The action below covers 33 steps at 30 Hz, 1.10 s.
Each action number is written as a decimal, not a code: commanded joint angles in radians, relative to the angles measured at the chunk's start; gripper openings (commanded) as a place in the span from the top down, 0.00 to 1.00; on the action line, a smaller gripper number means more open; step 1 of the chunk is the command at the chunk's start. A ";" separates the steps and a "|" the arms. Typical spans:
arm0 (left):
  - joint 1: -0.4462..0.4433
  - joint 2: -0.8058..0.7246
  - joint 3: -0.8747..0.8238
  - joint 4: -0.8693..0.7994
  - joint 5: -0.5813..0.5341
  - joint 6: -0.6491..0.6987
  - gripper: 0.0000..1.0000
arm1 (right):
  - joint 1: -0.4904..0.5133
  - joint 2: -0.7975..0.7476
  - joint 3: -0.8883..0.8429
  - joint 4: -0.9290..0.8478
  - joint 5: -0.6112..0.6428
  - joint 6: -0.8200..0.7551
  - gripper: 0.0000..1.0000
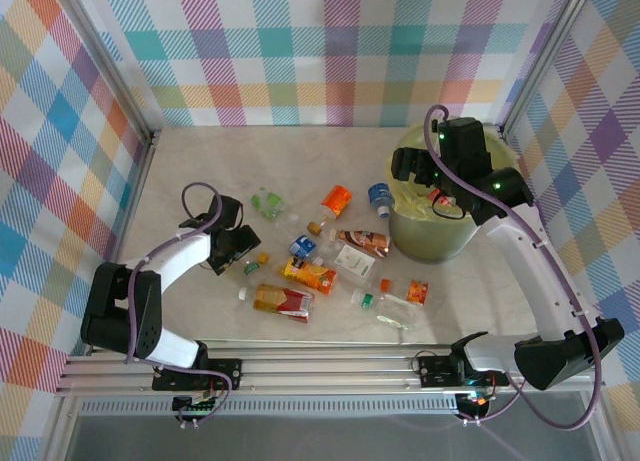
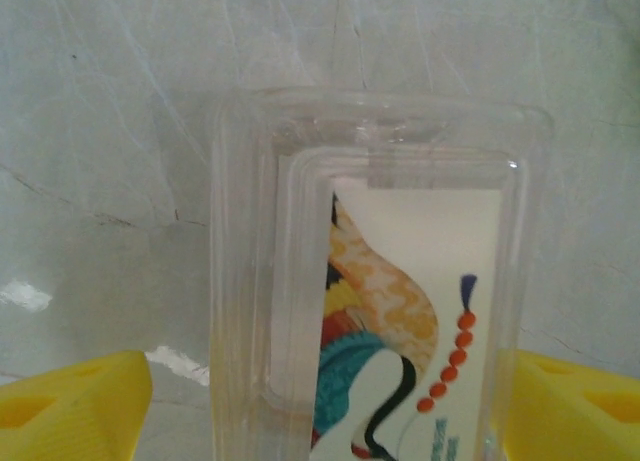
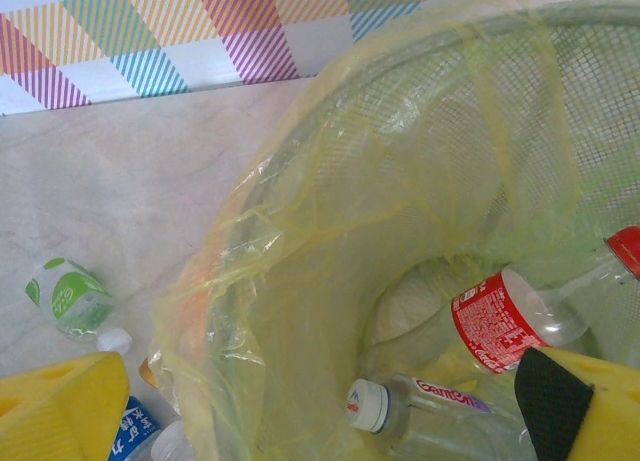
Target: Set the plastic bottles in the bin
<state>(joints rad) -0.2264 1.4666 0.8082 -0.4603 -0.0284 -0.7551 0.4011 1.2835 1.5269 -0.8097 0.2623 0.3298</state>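
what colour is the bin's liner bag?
Translucent yellow-green. The liner bag shows best in the right wrist view.

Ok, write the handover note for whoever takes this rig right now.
Left gripper: open, fingers either side of a clear bottle with a colourful label on the table; not gripped yet.
Right gripper: open, empty, above the bin.
Done: at least two bottles are in the bin, a red-label bottle and a white-capped bottle.
Left: roughly ten bottles on the table left of the bin, among them an orange-label bottle and a green-label bottle. Probably best to grip the straddled one first, then clear the rest.
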 commanded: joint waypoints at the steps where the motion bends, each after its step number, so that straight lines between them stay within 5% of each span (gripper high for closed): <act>1: 0.022 0.025 0.007 0.024 -0.028 0.016 0.18 | 0.008 -0.018 -0.008 0.012 -0.009 0.014 0.00; 11: 0.035 0.034 0.063 0.013 -0.185 0.094 0.47 | 0.008 -0.015 -0.008 0.011 -0.017 0.016 0.00; 21: 0.041 -0.085 0.174 0.034 -0.323 0.226 0.60 | 0.008 -0.048 -0.026 0.029 -0.034 0.030 0.00; 33: 0.035 -0.271 0.217 0.124 -0.140 0.308 0.63 | 0.008 -0.096 -0.058 0.086 -0.121 0.076 0.00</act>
<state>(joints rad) -0.2001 1.2438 0.9928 -0.3847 -0.2432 -0.4900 0.4038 1.2083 1.4841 -0.7647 0.1856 0.3817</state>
